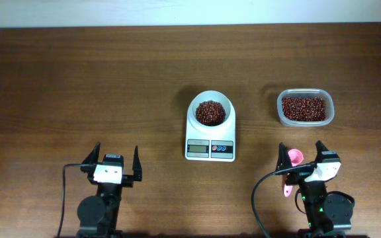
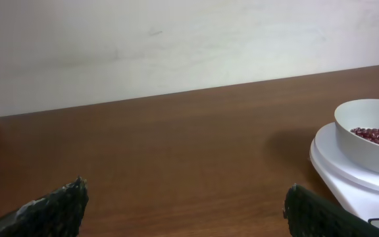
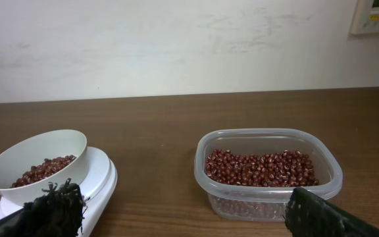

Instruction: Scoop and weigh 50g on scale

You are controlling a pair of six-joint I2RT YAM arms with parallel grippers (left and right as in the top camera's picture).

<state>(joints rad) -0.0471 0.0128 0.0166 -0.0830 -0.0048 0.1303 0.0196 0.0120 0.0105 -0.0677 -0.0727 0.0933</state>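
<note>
Both grippers, left (image 1: pixel 116 155) and right (image 1: pixel 301 152), hang wide open and empty on the near side of the scale (image 1: pixel 210 149). A pink spoon (image 1: pixel 295 156) lies beneath the right one. Beans (image 1: pixel 210 112) sit in the scale's bowl, so scooping looks finished, though the display is unreadable. A tub (image 1: pixel 305 123) right of the scale holds more.

place: robot test lab, indoors | shown by: left arm (image 1: pixel 100 210) and right arm (image 1: pixel 323 208) mounted at edge of bare wood-grain table (image 1: pixel 78 79) | plain scuffed off-white wall (image 3: pixel 176 46) with control panel (image 3: pixel 377 16) | props: kitchen scale (image 1: pixel 210 150), clear tub (image 3: pixel 268 201)
</note>
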